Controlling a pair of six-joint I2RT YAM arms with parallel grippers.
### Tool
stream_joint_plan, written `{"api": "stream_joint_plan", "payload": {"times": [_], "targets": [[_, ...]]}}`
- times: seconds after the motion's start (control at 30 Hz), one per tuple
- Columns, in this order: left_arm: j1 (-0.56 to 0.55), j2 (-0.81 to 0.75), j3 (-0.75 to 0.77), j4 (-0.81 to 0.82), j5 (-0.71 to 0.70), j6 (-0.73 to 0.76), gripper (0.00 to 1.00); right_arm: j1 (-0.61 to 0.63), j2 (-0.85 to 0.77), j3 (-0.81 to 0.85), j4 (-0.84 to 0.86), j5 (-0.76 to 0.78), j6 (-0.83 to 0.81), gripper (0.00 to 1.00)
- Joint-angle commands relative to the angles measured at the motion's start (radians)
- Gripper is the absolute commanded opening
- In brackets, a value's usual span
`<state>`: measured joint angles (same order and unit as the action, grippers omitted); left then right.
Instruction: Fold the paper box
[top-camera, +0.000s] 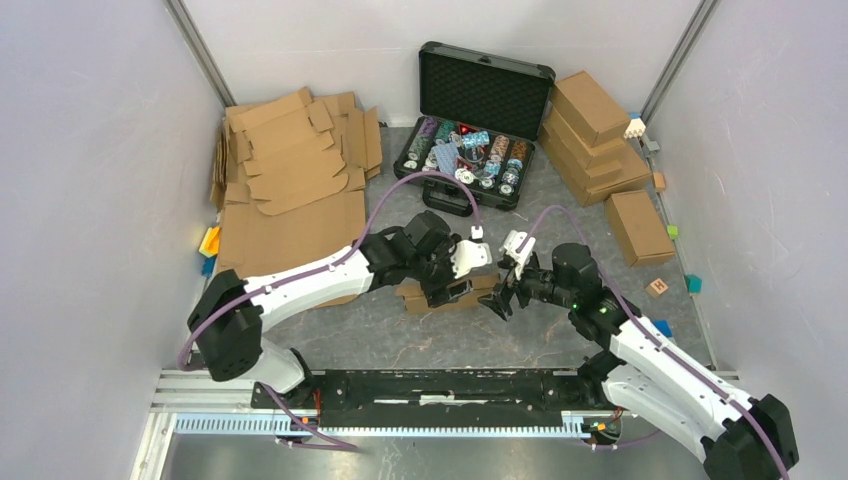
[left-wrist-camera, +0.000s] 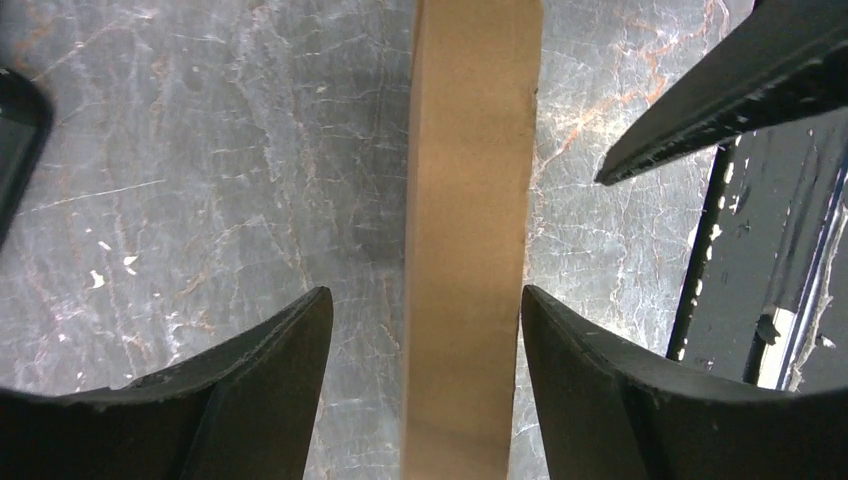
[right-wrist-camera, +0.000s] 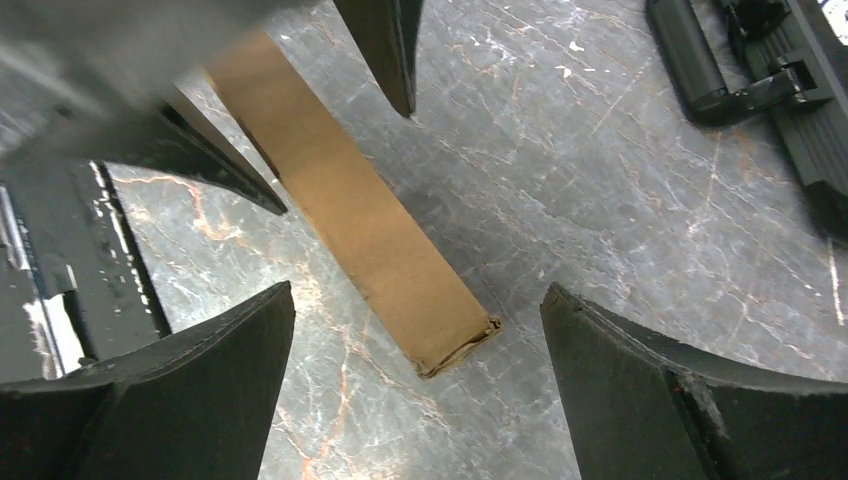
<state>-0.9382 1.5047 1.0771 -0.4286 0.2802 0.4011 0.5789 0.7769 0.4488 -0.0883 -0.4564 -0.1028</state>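
Note:
The paper box (top-camera: 425, 298) is a closed, narrow brown cardboard box lying at the table's middle, partly hidden under my left gripper (top-camera: 456, 289). In the left wrist view the box (left-wrist-camera: 468, 230) runs straight up between the jaws of the left gripper (left-wrist-camera: 425, 290), which is open and straddles it; the right finger (left-wrist-camera: 600, 400) is at its edge. My right gripper (top-camera: 503, 298) is open at the box's right end. In the right wrist view the box's crumpled end (right-wrist-camera: 400, 270) lies on the table between the spread fingers of the right gripper (right-wrist-camera: 416, 287), untouched.
A stack of flat cardboard blanks (top-camera: 295, 165) lies back left. An open black case of poker chips (top-camera: 475, 125) stands at the back; its handle (right-wrist-camera: 720, 70) is near. Finished brown boxes (top-camera: 595, 135) and one more (top-camera: 638, 225) sit back right, with small coloured blocks (top-camera: 658, 287).

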Motion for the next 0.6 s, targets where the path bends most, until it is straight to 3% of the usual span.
{"api": "stream_joint_plan", "payload": {"times": [0.0,0.17,0.37,0.43,0.57], "targets": [[-0.005,-0.085,-0.014,0.069,-0.071,-0.068,0.77,0.007,-0.016,0.014,0.077,0.056,-0.100,0.98],[-0.002,-0.178,-0.064,0.110,-0.123,-0.157,0.85,0.006,-0.063,-0.032,0.165,0.002,-0.088,0.98],[-0.001,-0.292,-0.076,0.064,-0.136,-0.314,0.89,0.007,0.033,0.080,0.178,-0.118,0.033,0.98],[-0.001,-0.358,-0.097,0.051,-0.227,-0.408,1.00,0.011,0.048,0.092,0.231,-0.166,0.067,0.98],[0.003,-0.526,-0.189,0.070,-0.371,-0.567,1.00,0.017,0.074,0.102,0.317,-0.158,0.101,0.98]]}}
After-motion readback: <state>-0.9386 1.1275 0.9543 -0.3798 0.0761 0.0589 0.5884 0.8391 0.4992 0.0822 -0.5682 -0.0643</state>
